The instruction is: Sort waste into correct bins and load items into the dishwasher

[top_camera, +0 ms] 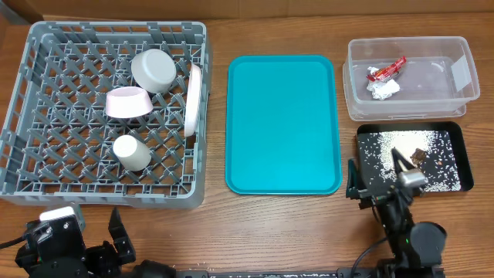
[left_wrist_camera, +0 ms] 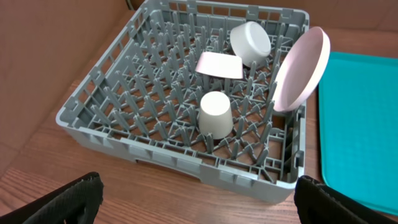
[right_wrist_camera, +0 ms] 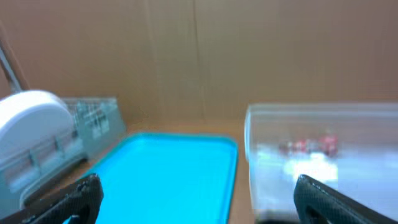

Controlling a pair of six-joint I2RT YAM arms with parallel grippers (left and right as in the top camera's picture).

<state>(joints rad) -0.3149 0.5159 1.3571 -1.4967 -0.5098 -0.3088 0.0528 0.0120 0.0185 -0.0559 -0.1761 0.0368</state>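
The grey dish rack (top_camera: 46, 100) holds the greyish bowl (top_camera: 153, 69), the pinkish bowl (top_camera: 127, 102), the white cup (top_camera: 132, 153) and the white plate (top_camera: 192, 99) standing on edge. They also show in the left wrist view: rack (left_wrist_camera: 124, 118), cup (left_wrist_camera: 215, 114), plate (left_wrist_camera: 301, 68). The clear tub (top_camera: 455, 100) holds the red wrapper (top_camera: 386, 70) and the paper wad (top_camera: 383, 89). The black tray (top_camera: 463, 147) holds rice grains (top_camera: 386, 150) and a brown lump (top_camera: 418, 156). My left gripper (top_camera: 116, 239) is open and empty near the front edge. My right gripper (top_camera: 378, 181) is open and empty.
The flat teal tray (top_camera: 283, 123) lies between the rack and the bins, with nothing on it; it also shows in the right wrist view (right_wrist_camera: 168, 174). The tub (right_wrist_camera: 323, 162) is blurred there. A cardboard wall stands behind the table.
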